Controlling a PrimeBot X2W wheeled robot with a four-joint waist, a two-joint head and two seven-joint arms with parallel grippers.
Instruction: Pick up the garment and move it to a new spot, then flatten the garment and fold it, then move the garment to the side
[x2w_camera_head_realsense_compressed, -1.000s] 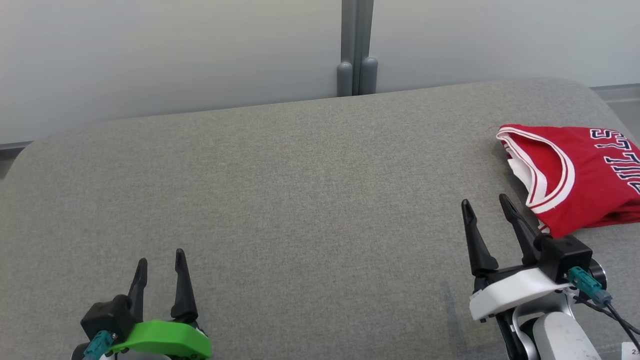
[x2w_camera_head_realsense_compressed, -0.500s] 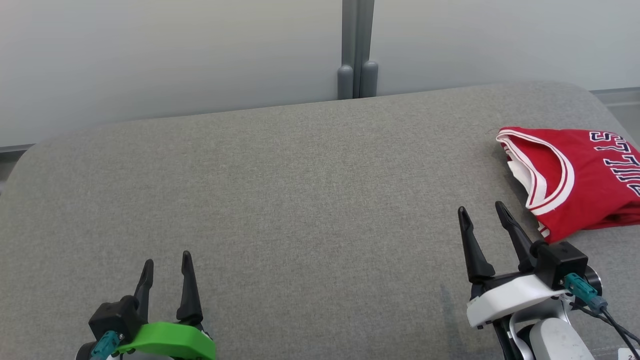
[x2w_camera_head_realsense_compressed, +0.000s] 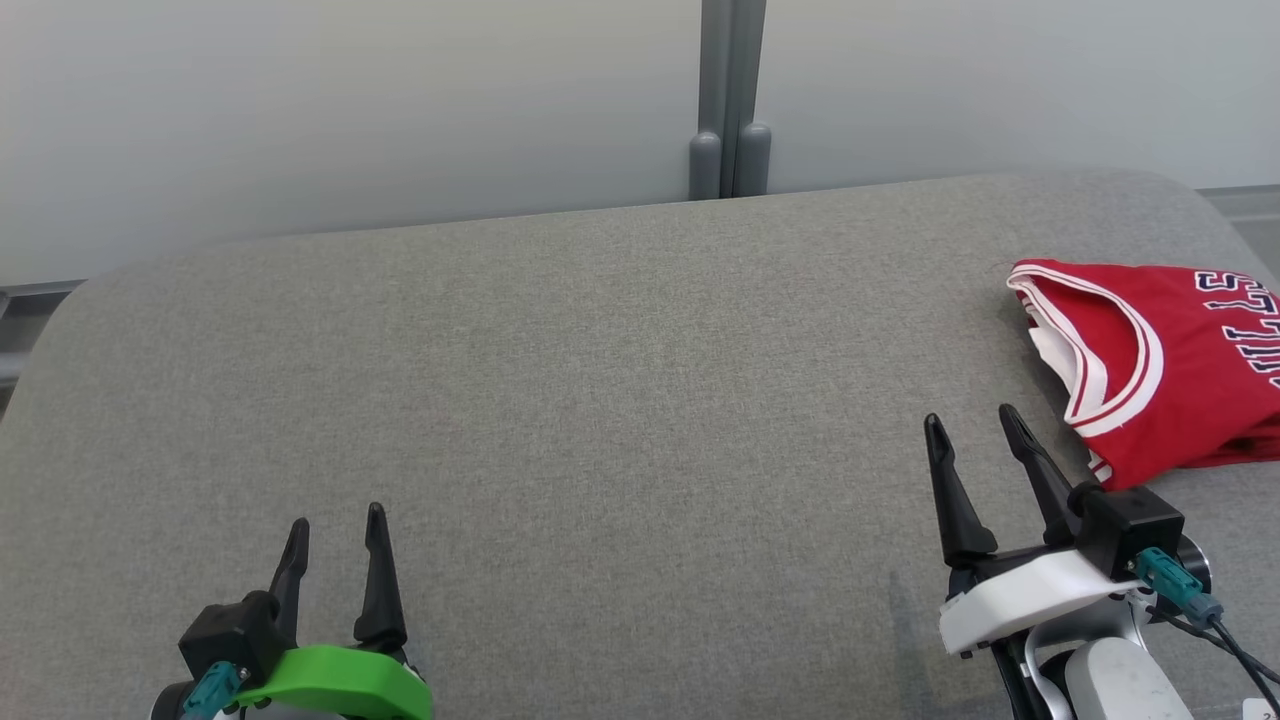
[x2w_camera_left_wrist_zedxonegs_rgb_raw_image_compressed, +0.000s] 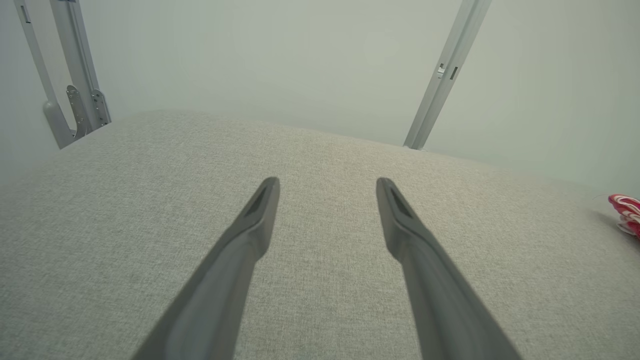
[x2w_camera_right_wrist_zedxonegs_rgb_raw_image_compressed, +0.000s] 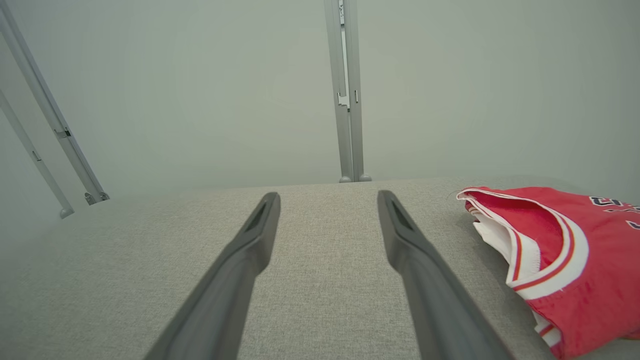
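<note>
The garment (x2w_camera_head_realsense_compressed: 1180, 380) lies on the cushion (x2w_camera_head_realsense_compressed: 600, 400) at its right edge, just beyond the right gripper (x2w_camera_head_realsense_compressed: 970, 415); the left gripper (x2w_camera_head_realsense_compressed: 337, 517) is near left.

A red garment (x2w_camera_head_realsense_compressed: 1180, 370) with white-and-red trim and dark lettering lies folded flat at the cushion's right end.

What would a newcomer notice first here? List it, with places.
The red jersey with white trim stands out at once, lying folded at the far right of the grey cushion. Next come the two dark-fingered tools near the bottom of the head view: the right tool, open and empty, just left of the jersey, and the left tool, also open, over bare cushion at the lower left.
</note>
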